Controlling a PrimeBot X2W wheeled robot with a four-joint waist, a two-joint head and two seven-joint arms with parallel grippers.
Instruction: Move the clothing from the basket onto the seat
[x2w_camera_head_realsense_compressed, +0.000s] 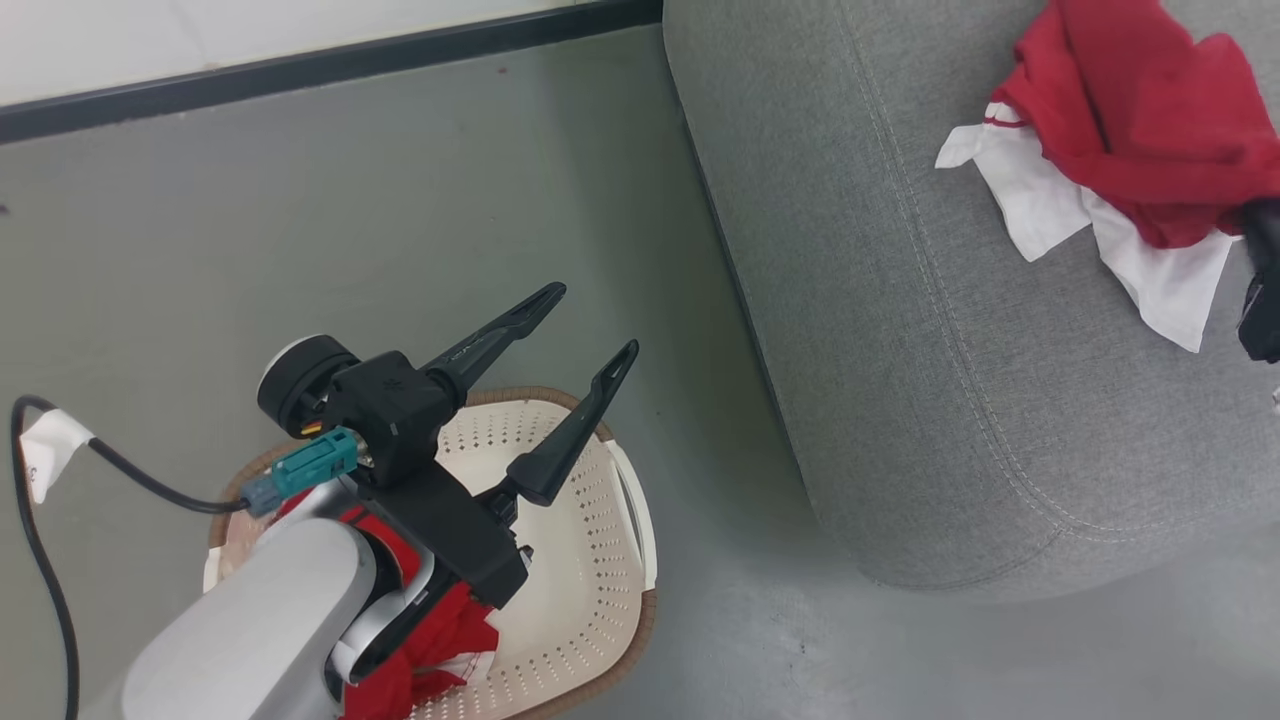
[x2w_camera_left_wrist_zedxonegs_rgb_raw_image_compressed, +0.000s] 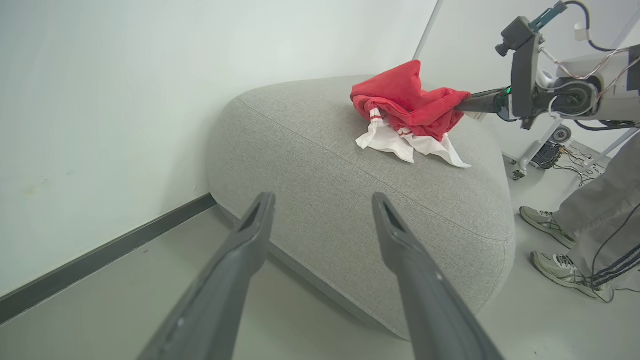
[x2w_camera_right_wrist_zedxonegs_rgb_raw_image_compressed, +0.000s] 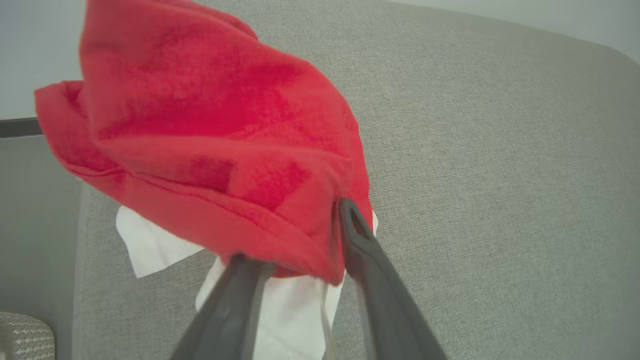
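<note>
One piece of the clothing lay crumpled on the seat, at two o'clock in our head view. More red cloth sat in the basket at seven o'clock, beneath our left claw, which gaped wide. Our right claw had a red fold between its fingers, and we could not tell if it pinched. The cloth looked soft, light and floppy, so we thought a bunched-up fold was the best place to grab.
</note>
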